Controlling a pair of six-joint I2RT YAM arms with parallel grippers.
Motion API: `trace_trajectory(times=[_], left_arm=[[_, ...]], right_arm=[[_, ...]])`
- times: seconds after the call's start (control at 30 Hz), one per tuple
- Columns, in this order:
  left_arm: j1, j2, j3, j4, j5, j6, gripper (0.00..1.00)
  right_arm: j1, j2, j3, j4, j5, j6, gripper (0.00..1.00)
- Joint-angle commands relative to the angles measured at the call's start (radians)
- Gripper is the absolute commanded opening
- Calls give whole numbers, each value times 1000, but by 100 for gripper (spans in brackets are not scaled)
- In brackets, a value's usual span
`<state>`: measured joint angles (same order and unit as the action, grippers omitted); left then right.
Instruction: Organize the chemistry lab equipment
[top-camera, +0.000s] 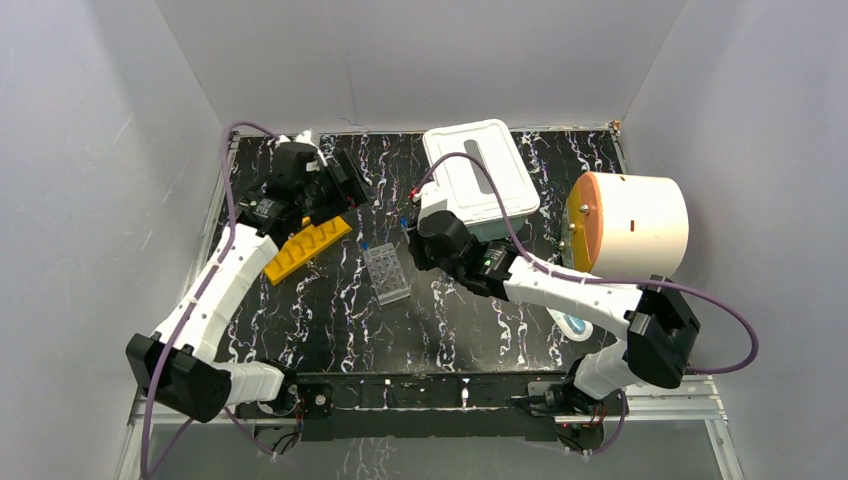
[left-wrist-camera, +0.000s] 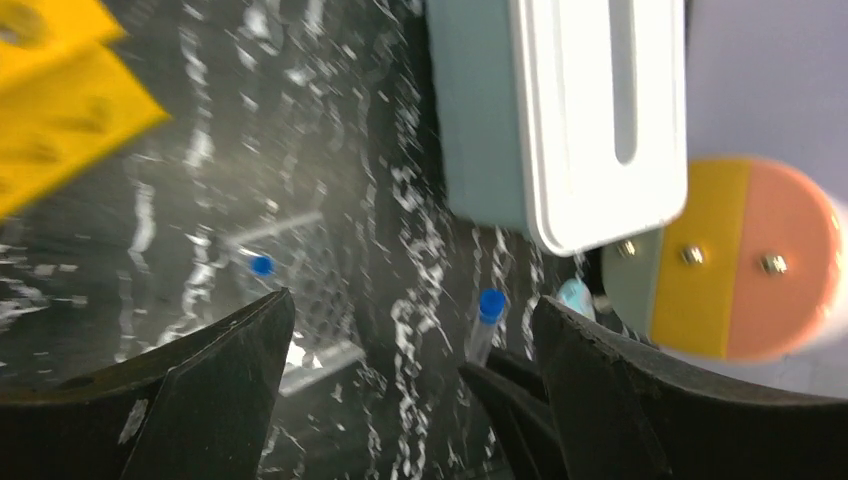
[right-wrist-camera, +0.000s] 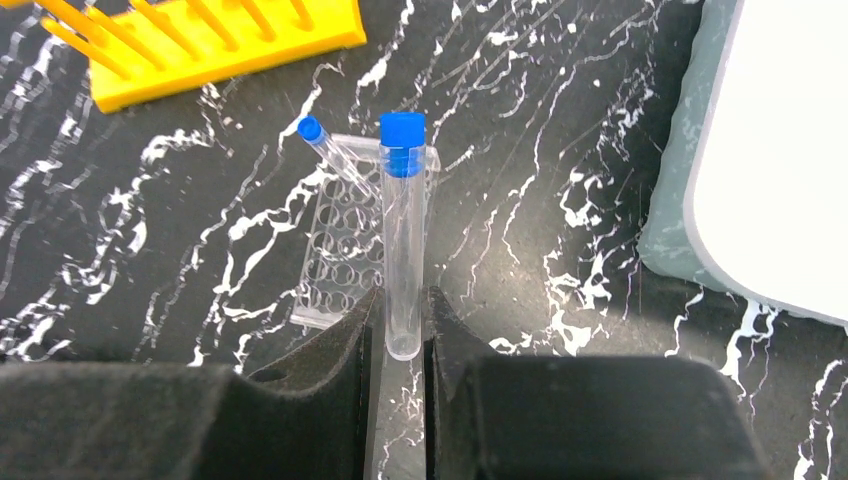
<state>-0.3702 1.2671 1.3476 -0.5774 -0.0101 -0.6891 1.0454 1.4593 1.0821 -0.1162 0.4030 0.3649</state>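
My right gripper is shut on the lower end of a clear blue-capped tube, which it holds above the black marbled table just right of the clear well plate. A second blue-capped tube leans on the plate's far corner. The yellow test-tube rack lies left of the plate. My left gripper hovers open and empty above the rack's far end. In the left wrist view its jaws stand wide, and the held tube shows beyond them.
A white lidded box sits at the back centre. A white cylinder with an orange and yellow face stands at the right. A small pale blue item lies near the right arm. Grey walls enclose the table.
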Motion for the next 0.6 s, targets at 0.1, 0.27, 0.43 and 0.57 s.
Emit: trace_trajectory(times=[0.1,0.27,0.43,0.57], left_arm=[[4,23,-94,213,456,-32,86],[26,56,-156,214,521,-63,85],[43,52,-231,332,646,-153,72],[45,84,-225,309,678,-155,55]], right_arm=[[-21,-64,28,82,-84,-14,25],[-29,-78,13,94,-109,-45,25],[-34,-83,8,107,-151,-74,25],[-38,-76,13,107,-181,-87,25]])
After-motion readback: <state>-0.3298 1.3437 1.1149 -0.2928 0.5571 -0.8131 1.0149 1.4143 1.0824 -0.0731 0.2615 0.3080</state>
